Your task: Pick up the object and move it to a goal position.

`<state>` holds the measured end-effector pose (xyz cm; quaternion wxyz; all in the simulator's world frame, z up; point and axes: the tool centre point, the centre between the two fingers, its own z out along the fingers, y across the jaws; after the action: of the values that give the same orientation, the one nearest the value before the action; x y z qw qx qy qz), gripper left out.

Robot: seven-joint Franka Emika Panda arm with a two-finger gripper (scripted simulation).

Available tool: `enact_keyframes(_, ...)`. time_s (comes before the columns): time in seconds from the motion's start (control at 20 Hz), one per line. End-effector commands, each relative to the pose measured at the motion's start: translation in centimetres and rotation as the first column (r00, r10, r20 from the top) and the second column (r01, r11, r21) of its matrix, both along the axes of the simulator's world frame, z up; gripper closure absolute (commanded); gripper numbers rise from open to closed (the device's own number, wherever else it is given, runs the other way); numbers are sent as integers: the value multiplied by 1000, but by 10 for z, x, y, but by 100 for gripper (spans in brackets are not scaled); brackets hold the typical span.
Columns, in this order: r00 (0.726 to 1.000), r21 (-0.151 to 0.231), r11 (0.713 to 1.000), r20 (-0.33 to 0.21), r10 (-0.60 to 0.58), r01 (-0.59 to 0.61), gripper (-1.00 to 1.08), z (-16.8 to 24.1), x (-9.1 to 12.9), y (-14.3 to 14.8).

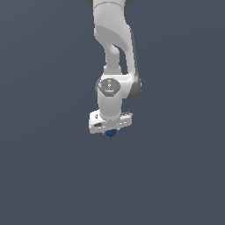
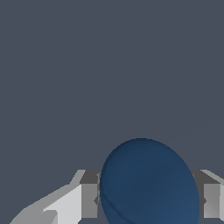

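A small dark blue ball (image 1: 110, 132), the object, peeks out just below the white hand of the arm in the exterior view. My gripper (image 1: 110, 132) is shut on it, with the fingers mostly hidden behind the hand. In the wrist view the ball (image 2: 148, 183) fills the space between the two grey fingers (image 2: 89, 197), which press against its sides. No goal marker shows in either view.
The white arm (image 1: 113, 52) hangs down from the top of the exterior view. Around it there is only a plain dark grey-blue ground (image 1: 44, 176) with no other objects or edges in sight.
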<state>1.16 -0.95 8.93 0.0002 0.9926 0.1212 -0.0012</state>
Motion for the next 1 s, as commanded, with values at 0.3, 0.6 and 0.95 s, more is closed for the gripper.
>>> enact_keyframes(0.3,1000,-1,1000,2,1,-1,108,77,-30,48)
enact_keyframes(0.6,1000,-2,1000,2,1,-1,108,131,-50,82)
enact_keyframes(0.95,1000,-1,1000,2,1,-1,108,179,-66,112)
